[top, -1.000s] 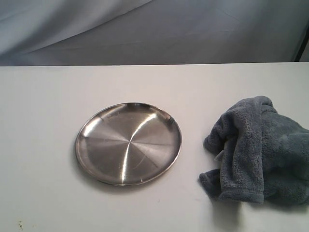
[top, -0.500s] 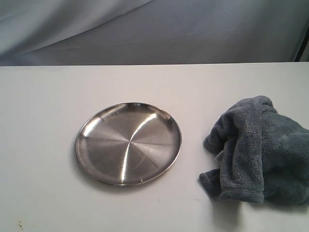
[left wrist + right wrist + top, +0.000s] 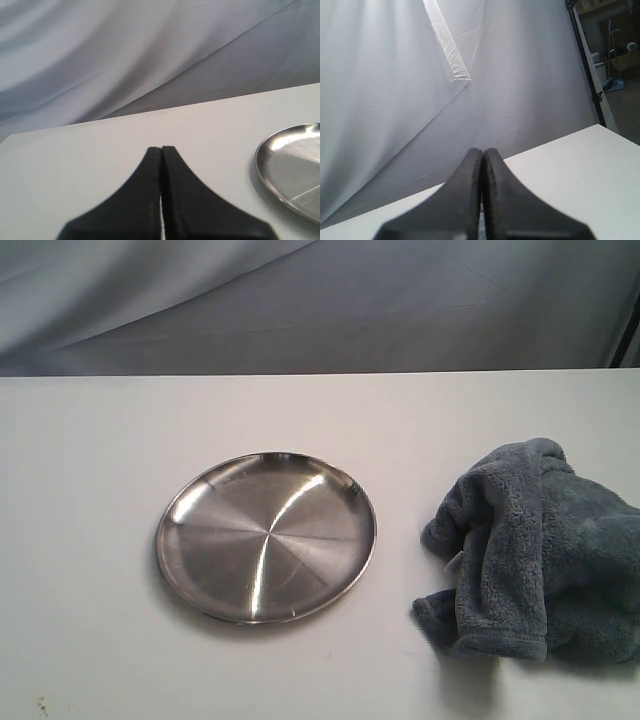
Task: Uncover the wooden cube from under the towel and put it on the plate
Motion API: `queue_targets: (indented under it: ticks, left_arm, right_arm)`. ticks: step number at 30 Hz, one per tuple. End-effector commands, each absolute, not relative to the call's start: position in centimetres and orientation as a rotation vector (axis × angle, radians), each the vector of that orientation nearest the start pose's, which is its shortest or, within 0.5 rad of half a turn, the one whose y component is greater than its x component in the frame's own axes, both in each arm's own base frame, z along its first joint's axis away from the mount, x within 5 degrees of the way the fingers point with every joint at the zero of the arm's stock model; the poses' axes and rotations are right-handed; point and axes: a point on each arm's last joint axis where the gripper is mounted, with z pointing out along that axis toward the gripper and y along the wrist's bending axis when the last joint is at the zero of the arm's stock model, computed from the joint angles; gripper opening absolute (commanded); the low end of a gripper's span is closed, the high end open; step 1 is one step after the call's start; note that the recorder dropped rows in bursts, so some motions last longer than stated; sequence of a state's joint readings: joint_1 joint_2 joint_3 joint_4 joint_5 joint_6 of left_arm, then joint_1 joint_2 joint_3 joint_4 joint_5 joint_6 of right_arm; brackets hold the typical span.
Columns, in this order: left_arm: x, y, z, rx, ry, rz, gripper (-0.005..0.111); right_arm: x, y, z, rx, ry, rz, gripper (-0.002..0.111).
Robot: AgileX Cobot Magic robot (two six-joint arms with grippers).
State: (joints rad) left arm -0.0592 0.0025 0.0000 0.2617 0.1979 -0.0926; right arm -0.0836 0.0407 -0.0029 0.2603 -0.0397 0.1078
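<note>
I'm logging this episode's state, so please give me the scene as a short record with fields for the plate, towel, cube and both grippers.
plate: round, shiny silver, nothing on it, on the white table
towel: grey-blue, bunched in a heap, right of the plate, not touching it
wooden cube: not visible in any view
left gripper: shut, holding nothing
right gripper: shut, holding nothing

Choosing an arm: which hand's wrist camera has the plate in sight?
The left hand: the plate shows at the edge of its wrist view. The right hand faces table and backdrop, no plate.
</note>
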Motion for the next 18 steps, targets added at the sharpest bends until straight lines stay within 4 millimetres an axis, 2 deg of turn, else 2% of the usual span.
queue_targets:
  ticks: [1, 5, 7, 9, 10, 13, 14, 18]
  left_arm:
    - [5.6, 0.1, 19.7, 0.142, 1.66, 0.113, 0.0]
    - [5.6, 0.1, 19.7, 0.142, 1.66, 0.113, 0.0]
    - [5.6, 0.1, 19.7, 0.142, 1.66, 0.113, 0.0]
    - [5.6, 0.1, 19.7, 0.142, 1.66, 0.113, 0.0]
    - [5.6, 0.1, 19.7, 0.142, 1.66, 0.113, 0.0]
    - [5.6, 0.1, 19.7, 0.142, 1.66, 0.113, 0.0]
    - [5.6, 0.1, 19.7, 0.142, 1.66, 0.113, 0.0]
    - [5.6, 0.1, 19.7, 0.142, 1.66, 0.113, 0.0]
  right_arm:
    - [5.9, -0.7, 21.4, 0.426, 1.429, 0.298, 0.0]
    - [5.9, -0.5, 21.6, 0.403, 1.423, 0.315, 0.0]
    - [5.6, -0.3, 23.5, 0.353, 1.37, 0.364, 0.0]
    - [5.0, 0.1, 26.2, 0.268, 1.306, 0.409, 0.0]
    - [4.3, 0.3, 28.4, 0.189, 1.256, 0.416, 0.0]
    - [3.9, 0.7, 31.3, 0.071, 1.237, 0.416, 0.0]
    - [4.6, 1.0, 32.1, 0.012, 1.288, 0.385, 0.0]
    - [7.9, 2.2, 33.2, -0.069, 1.503, 0.352, 0.0]
